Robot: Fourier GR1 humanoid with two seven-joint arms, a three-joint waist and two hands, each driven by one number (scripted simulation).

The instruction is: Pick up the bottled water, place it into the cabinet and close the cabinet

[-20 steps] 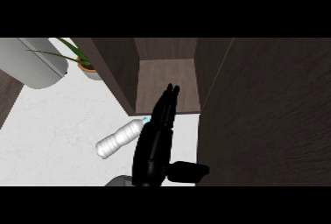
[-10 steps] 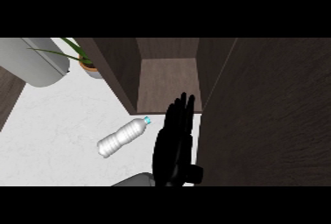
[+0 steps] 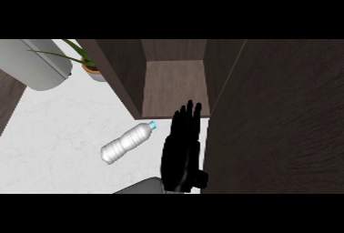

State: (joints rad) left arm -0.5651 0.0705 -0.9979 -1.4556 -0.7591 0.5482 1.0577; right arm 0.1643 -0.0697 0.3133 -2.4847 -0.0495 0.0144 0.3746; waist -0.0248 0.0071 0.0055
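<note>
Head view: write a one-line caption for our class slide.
Open left hand hovers beside the bottled water lying on the white counter, before the open cabinet.

A clear plastic bottled water (image 3: 125,144) with a light blue cap lies on its side on the white worktop (image 3: 60,132). It rests diagonally, the cap pointing to the far right and the base to the near left. Just beyond the cap stands the cabinet (image 3: 173,77), dark brown wood, with its open compartment facing the viewer. The cabinet's door (image 3: 282,113) stands open at the right, dark and tall.
</note>
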